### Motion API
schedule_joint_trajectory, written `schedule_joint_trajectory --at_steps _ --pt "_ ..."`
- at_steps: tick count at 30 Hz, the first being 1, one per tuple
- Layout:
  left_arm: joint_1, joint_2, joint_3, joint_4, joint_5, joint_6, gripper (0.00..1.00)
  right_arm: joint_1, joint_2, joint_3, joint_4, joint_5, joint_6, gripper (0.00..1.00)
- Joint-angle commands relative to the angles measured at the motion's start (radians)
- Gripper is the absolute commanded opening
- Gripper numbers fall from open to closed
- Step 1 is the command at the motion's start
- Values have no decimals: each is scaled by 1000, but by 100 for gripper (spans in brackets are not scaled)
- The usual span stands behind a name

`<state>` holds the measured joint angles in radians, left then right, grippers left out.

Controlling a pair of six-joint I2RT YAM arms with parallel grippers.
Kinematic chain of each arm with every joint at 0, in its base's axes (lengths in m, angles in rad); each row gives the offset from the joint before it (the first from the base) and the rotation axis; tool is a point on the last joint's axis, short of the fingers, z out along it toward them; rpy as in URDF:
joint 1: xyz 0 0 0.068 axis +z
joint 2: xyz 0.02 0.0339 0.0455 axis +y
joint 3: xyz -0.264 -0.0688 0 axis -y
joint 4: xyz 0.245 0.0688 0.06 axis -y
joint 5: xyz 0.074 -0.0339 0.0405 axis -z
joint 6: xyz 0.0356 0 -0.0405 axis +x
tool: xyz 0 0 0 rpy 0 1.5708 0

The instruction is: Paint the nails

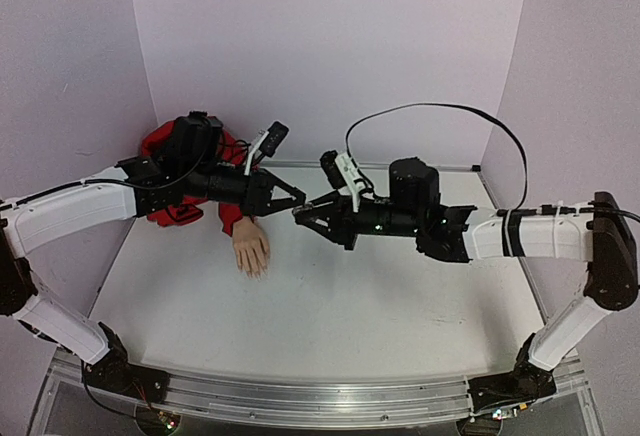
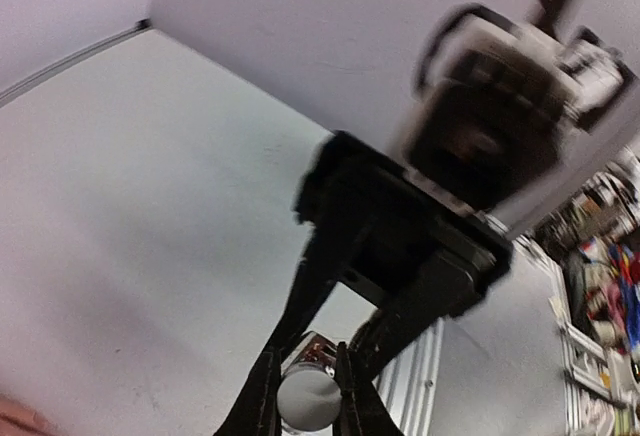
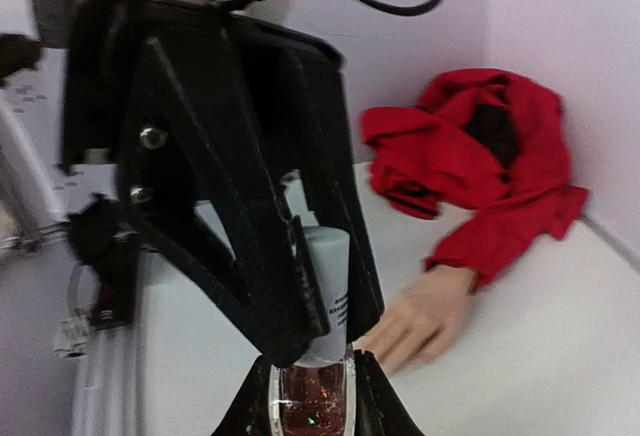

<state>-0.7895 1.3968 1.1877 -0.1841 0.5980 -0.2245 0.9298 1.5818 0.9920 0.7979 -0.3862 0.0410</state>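
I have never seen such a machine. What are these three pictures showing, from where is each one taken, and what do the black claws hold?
You see two robot arms fixed to the near edge of a white table. The overhead view looks down from above and behind them. The other two come from small cameras on each wrist, so each shows its own fingers at the bottom edge.

On the table lies a mannequin hand with a red sleeve, palm down.

The two grippers meet above the table. The right gripper is shut on a small bottle of reddish glittery polish. The left gripper is shut on its white cap, perhaps to unscrew it. The nails themselves are too small to judge here.
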Motion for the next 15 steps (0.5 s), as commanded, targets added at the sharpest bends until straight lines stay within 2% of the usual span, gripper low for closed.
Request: schedule_joint_trajectory --at_steps 1,4,7,9,10,13,15 --pt "-54 -25 31 58 645 193 0 4 -68 43 272 -676 248 0" --pt "-57 -41 32 59 693 222 0 4 -75 27 336 -706 311 0" --pt "-57 -53 39 58 696 220 0 4 -88 2 340 -670 299 0" --pt "-57 -73 39 60 650 201 1 3 -94 -19 335 -611 271 0" --pt "-55 -84 35 60 578 183 5 2 -101 -29 304 -542 234 0" --pt "-32 -123 10 55 454 130 43 3 -125 -46 131 -319 57 0" --pt "-9 -154 -15 47 356 98 60 4 -137 -63 73 -164 -11 0"
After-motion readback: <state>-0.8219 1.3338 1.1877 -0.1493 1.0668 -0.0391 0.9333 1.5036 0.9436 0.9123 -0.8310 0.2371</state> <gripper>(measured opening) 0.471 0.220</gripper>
